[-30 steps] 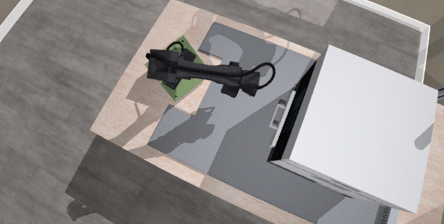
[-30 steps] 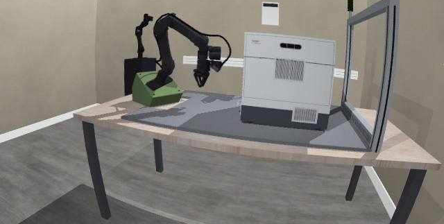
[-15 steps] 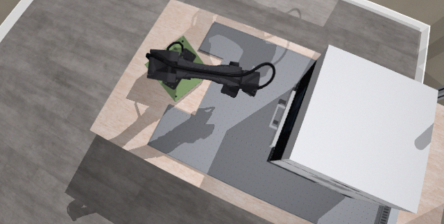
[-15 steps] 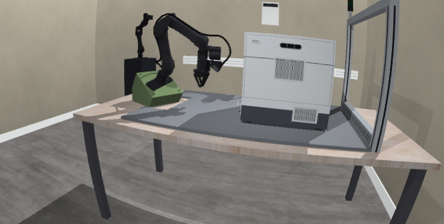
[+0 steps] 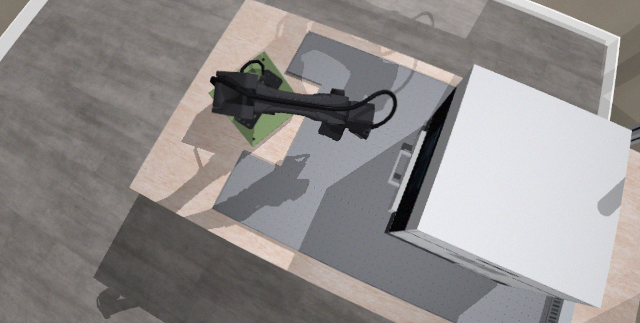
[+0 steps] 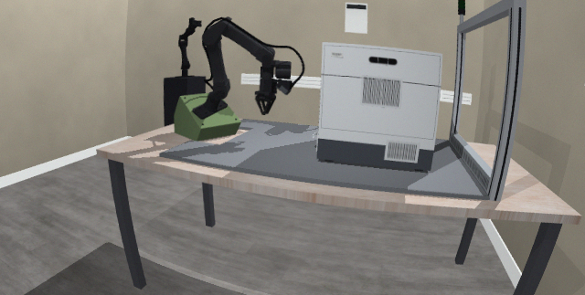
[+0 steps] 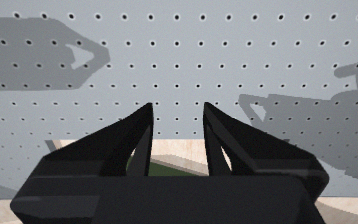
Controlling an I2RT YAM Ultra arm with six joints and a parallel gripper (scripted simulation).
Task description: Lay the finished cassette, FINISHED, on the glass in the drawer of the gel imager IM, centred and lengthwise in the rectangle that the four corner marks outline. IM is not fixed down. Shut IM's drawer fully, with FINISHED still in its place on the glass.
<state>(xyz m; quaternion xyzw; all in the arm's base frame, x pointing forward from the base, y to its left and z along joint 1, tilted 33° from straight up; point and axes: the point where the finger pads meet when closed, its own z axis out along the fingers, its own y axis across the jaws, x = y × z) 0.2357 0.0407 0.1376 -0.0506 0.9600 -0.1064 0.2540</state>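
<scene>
The gel imager IM (image 5: 520, 178) (image 6: 379, 103) is a large white box on the right of the grey perforated mat (image 5: 340, 213) (image 6: 274, 153) (image 7: 180, 50). Its drawer front faces the arm and sits nearly flush with the box, with a small grey handle-like piece (image 5: 400, 165) on it. I see no cassette in any view, and the glass is hidden. My gripper (image 5: 331, 133) (image 6: 264, 111) (image 7: 178, 111) hangs well above the mat, left of IM, pointing down. Its fingers stand partly apart with nothing between them.
The arm's green base (image 5: 265, 123) (image 6: 201, 121) stands at the mat's left edge. A tall grey frame (image 6: 512, 80) rises along the table's right side behind IM. A black stand (image 6: 183, 89) is behind the base.
</scene>
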